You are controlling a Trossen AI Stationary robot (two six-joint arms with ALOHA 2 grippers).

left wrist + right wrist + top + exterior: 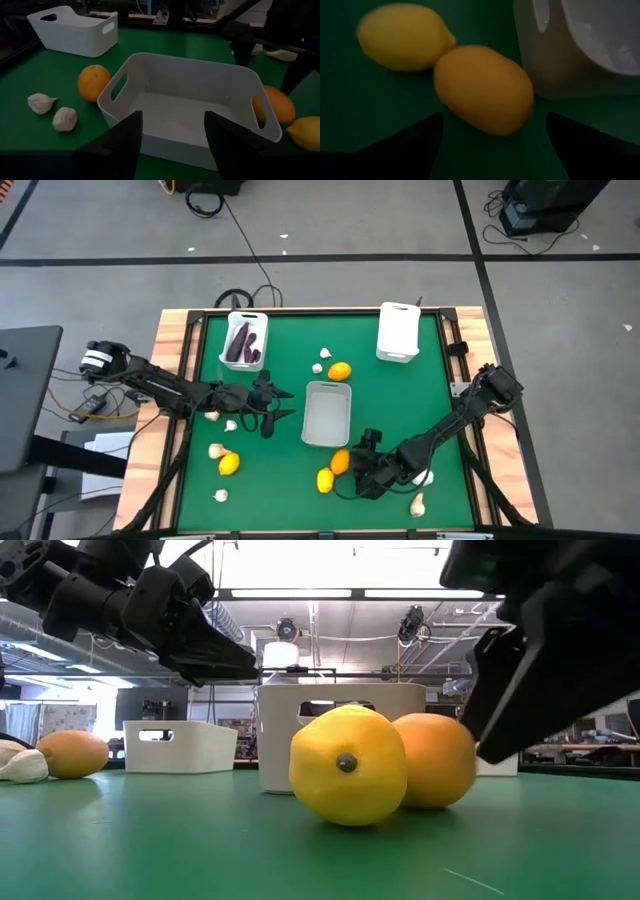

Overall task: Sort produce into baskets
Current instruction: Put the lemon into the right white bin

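baskets (pixel 327 413): 3 | citrus (pixel 340 371): 4 | eggplants (pixel 243 343): 4, binned | left gripper (pixel 281 405), right gripper (pixel 352 473): spread, empty

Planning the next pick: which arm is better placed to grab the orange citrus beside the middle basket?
Right. The right gripper is open, facing the orange citrus near the middle basket; the left gripper hovers empty at the basket's far side.

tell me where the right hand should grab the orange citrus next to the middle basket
Grip the orange citrus across its short middle, coming from above with the open right hand. It lies on its side, touching the yellow lemon at one end and sitting close to the middle basket, so the long axis is crowded.
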